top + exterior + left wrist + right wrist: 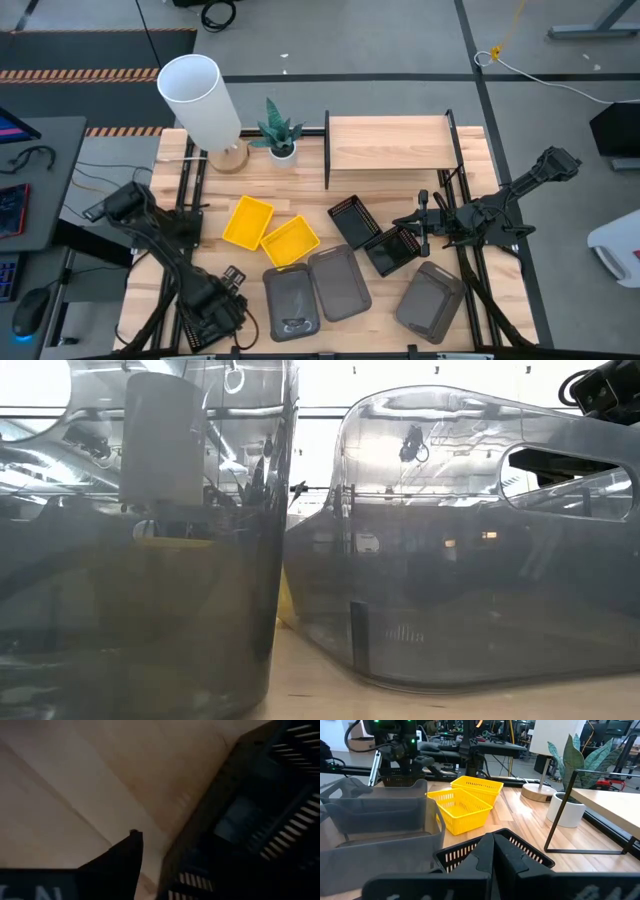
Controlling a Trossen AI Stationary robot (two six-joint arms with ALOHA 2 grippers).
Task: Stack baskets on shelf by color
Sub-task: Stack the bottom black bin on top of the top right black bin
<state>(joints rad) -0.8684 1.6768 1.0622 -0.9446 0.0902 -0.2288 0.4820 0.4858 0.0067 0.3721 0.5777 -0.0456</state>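
Note:
My left gripper (232,280) points down near the table's front left, open, over a black mesh basket (260,810) that also shows under that arm in the right wrist view (400,781). One finger (127,865) stands just outside the basket's wall; the other is lost in the dark. My right gripper (420,232) is shut and level above two more black baskets (353,220) (392,250). Two yellow baskets (248,220) (290,240) lie mid-left. Dark grey baskets (292,300) (338,283) (432,300) sit along the near edge. The shelf (390,143) stands at the back. My left gripper comes at the black basket's wall (200,845) from above. I cannot tell whether either finger touches it.
A white lamp (200,100) and a potted plant (278,135) stand at the back left beside the shelf. Two grey baskets (140,610) (470,560) fill the low view up close. Bare tabletop (390,190) lies between the shelf and the baskets.

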